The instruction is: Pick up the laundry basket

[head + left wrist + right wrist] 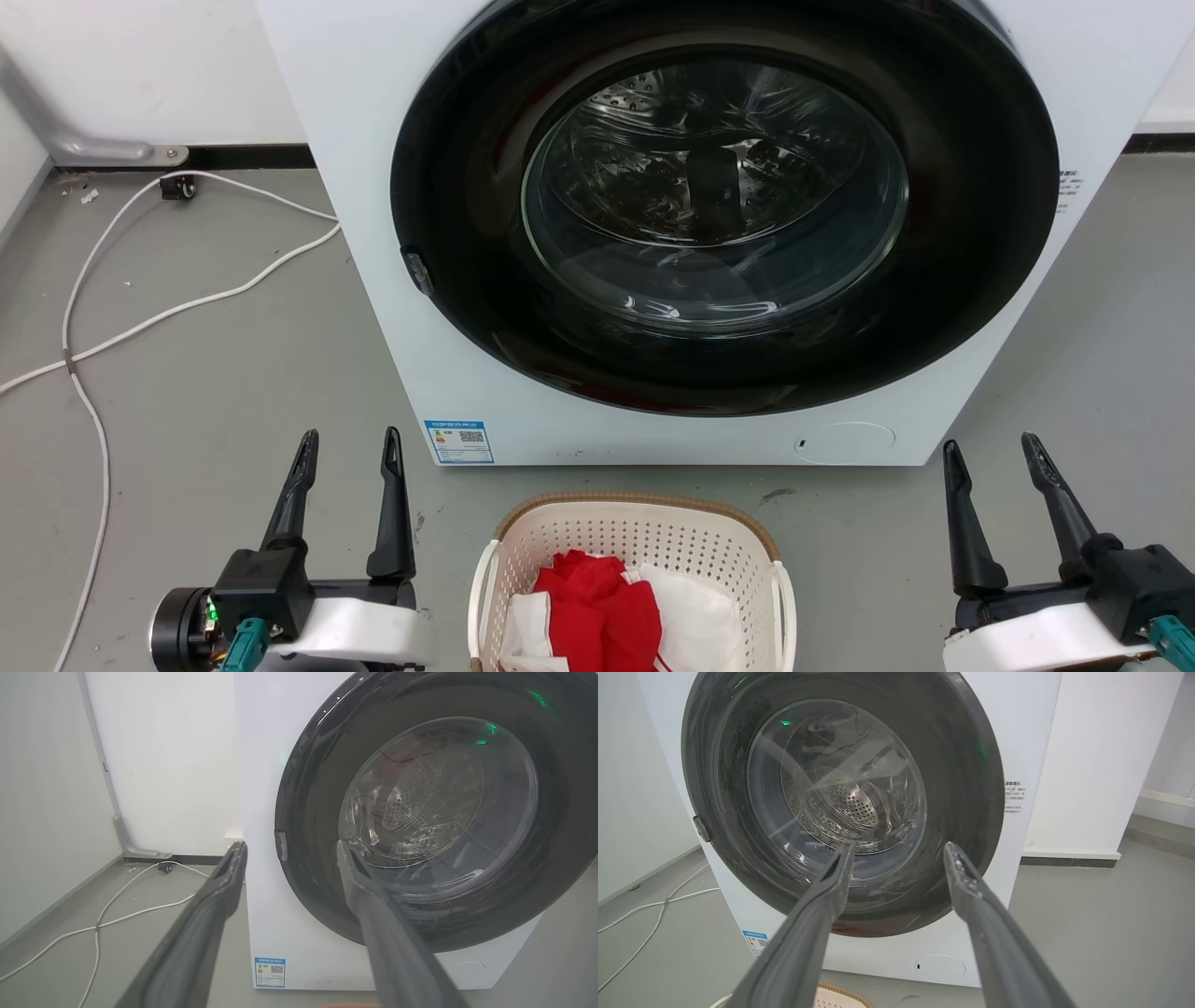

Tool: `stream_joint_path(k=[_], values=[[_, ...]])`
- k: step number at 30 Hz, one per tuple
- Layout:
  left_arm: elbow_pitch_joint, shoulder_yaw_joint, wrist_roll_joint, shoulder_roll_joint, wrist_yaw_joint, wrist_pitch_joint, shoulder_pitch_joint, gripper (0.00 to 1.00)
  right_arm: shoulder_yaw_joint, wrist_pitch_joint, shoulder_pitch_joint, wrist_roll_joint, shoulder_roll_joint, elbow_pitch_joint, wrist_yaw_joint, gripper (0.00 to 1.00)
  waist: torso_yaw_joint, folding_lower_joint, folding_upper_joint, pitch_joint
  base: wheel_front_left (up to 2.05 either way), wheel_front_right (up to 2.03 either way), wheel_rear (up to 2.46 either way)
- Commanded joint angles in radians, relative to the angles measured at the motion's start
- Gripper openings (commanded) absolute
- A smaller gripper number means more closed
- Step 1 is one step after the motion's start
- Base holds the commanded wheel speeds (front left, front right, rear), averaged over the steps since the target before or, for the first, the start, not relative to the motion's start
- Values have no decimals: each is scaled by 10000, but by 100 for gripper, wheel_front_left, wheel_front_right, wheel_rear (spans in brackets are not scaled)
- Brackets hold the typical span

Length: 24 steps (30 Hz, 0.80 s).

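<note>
The laundry basket (560,537), cream-white and perforated with a brown rim and white side handles, sits on the grey floor at the bottom centre of the head view, holding red and white cloth. A sliver of its rim (840,994) shows at the bottom of the right wrist view. My left gripper (350,448) stands open to the basket's left, well apart from it, fingers pointing at the washing machine. To the basket's right, my right gripper (991,450) is open too, with nothing between its fingers. In the wrist views each gripper (289,845) (899,848) shows spread fingers with empty space between.
A white front-loading washing machine (392,308) with a shut dark round door (719,205) stands right behind the basket. White cables (140,322) trail over the floor at the left. Walls close the back and left; open floor lies to the right.
</note>
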Motion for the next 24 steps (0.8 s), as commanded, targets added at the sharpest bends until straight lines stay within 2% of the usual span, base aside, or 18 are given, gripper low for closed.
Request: stream_joint_path(k=[1, 24], values=[[20, -17, 55, 27, 52, -28, 93, 100, 3, -21, 90, 62, -44, 35, -3, 100, 7, 0, 0, 0, 0, 0, 0], [-148, 25, 350, 25, 263, -28, 96, 100, 65, -21, 109, 225, -43, 63, -3, 100, -5, 0, 0, 65, 0, 0, 0]])
